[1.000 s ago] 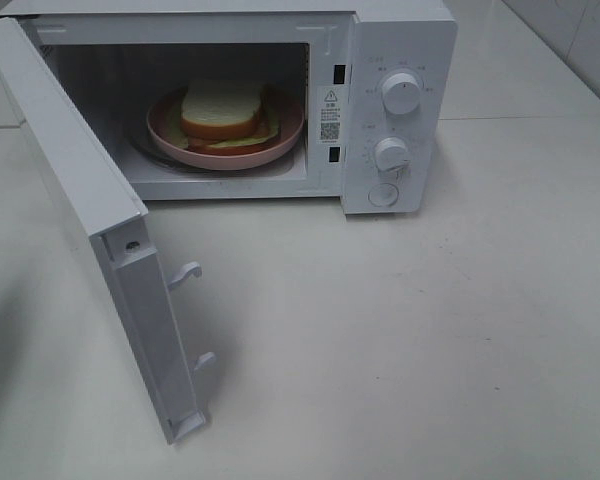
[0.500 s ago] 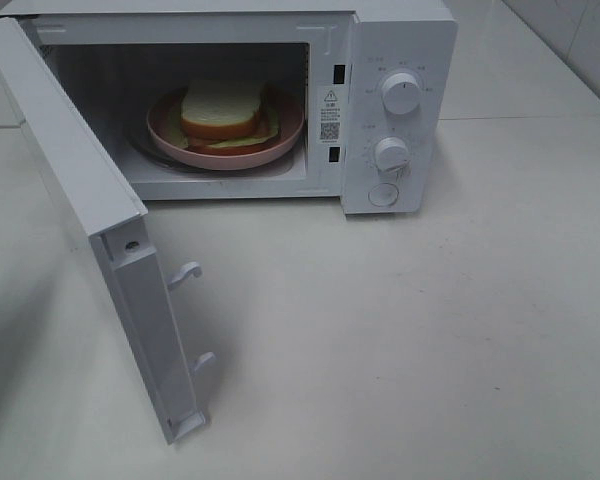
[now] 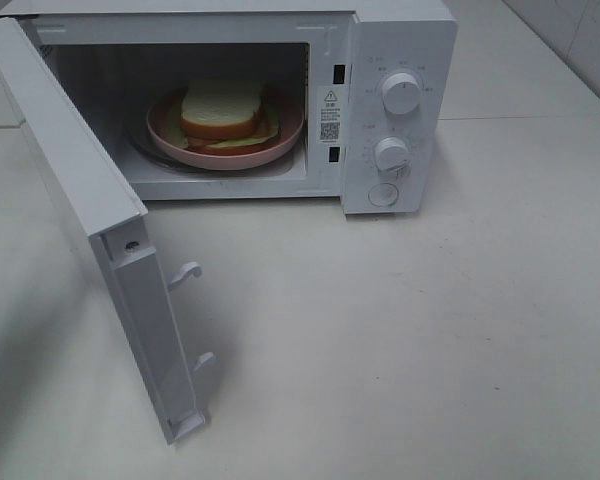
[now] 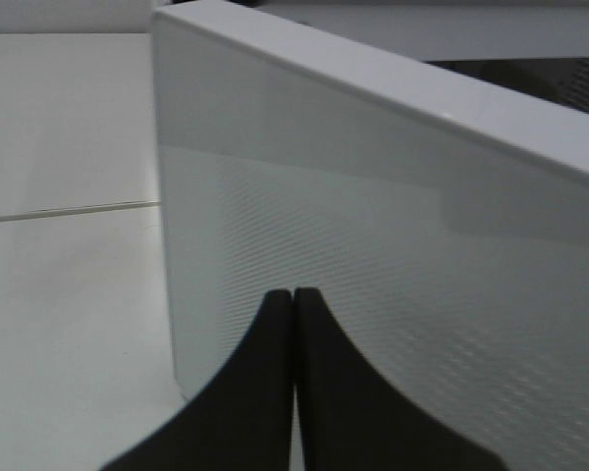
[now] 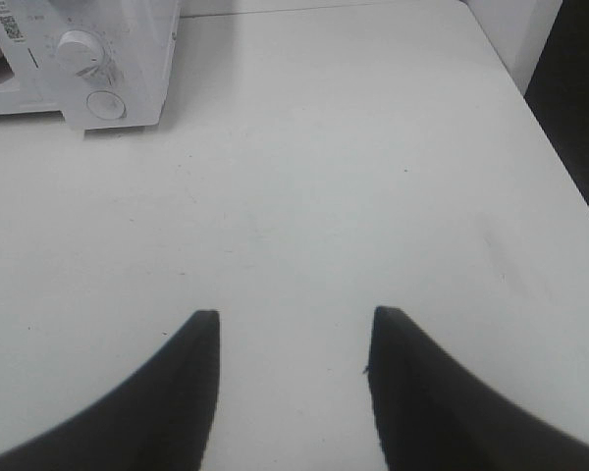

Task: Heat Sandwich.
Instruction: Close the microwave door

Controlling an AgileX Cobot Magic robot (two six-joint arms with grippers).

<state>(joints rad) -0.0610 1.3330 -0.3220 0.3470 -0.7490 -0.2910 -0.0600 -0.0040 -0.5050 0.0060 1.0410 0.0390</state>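
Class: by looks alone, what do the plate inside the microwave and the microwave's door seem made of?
Pink plate: smooth, evenly coloured, shiny; glazed ceramic or plastic, cannot tell which. Microwave door: glossy white frame, probably plastic or painted metal; panel shows a fine dotted mesh, likely behind glass.

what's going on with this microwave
The sandwich sits on a pink plate inside the microwave, whose door hangs wide open. The left gripper, shut and empty, is right at the door's outer face, probably ready to push it closed; contact is unclear. The right gripper is open, holding nothing, over the table off the microwave's dial side.
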